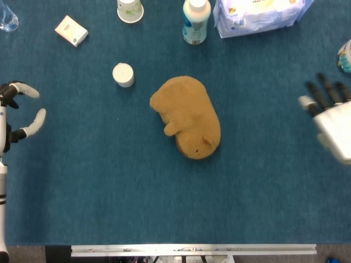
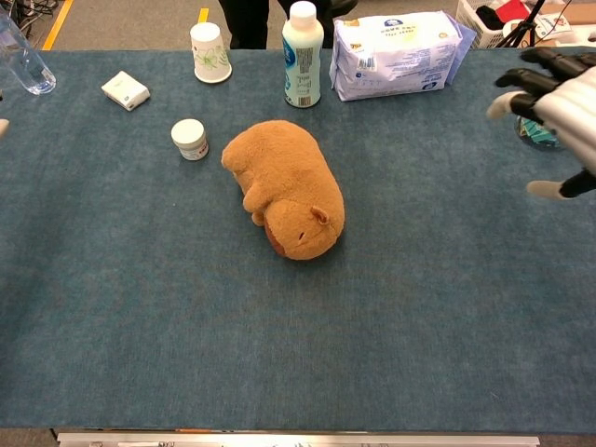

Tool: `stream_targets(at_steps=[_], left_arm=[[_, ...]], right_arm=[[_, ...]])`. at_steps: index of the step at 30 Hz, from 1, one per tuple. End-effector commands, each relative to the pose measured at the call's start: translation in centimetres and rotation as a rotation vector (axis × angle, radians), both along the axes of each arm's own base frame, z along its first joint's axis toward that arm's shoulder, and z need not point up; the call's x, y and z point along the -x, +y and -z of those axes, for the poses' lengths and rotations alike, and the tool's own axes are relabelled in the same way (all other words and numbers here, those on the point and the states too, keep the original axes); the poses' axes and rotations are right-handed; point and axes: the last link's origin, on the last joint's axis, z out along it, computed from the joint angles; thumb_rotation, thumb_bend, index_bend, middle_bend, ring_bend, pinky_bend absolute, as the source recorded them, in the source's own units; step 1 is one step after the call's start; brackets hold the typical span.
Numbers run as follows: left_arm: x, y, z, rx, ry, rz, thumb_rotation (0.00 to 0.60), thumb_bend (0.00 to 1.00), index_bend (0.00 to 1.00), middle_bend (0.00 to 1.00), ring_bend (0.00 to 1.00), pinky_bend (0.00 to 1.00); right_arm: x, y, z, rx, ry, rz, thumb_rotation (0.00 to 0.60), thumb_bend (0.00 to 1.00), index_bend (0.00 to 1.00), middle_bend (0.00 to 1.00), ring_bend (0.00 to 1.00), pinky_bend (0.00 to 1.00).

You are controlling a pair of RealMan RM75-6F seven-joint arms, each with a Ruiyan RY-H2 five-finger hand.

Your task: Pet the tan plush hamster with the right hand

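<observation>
Right robot hand [image 2: 557,102] far right, fingers spread, empty; left robot hand [image 1: 19,112] open

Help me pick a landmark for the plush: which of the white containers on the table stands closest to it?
The small white jar, squat and capped, just off the tan plush hamster. The paper cup and tall white bottle stand farther back.

Right hand [image 2: 556,104], at the right edge: silver-white palm shell, black fingers, two pale tips. Left hand [image 1: 19,112], at the left edge: black segments capped by white tips.
</observation>
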Motion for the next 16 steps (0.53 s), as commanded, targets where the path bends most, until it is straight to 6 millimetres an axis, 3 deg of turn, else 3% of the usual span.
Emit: stream_targets(at_steps=[1, 7, 16], left_arm=[[0.1, 0.1, 0.0, 0.001, 0.002, -0.002, 0.6, 0.27, 0.48, 0.44, 0.38, 0.52], [-0.1, 0.0, 0.2, 0.005, 0.008, 0.004, 0.6, 0.27, 0.48, 0.44, 0.38, 0.52], [0.6, 0.1, 0.2, 0.012, 0.012, -0.023, 0.6, 0.27, 0.48, 0.44, 0.38, 0.52]], right_arm=[[1.5, 0.8, -1.8, 0.081, -0.014, 0.111, 0.6, 0.0, 0.31, 0.18, 0.06, 0.22], [1.9, 0.8, -2.3, 0.139, -0.114, 0.17, 0.6, 0.0, 0.31, 0.2, 0.06, 0.22], [2.5, 0.2, -1.0, 0.123, -0.207, 0.212, 0.6, 0.0, 0.31, 0.21, 0.07, 0.22]])
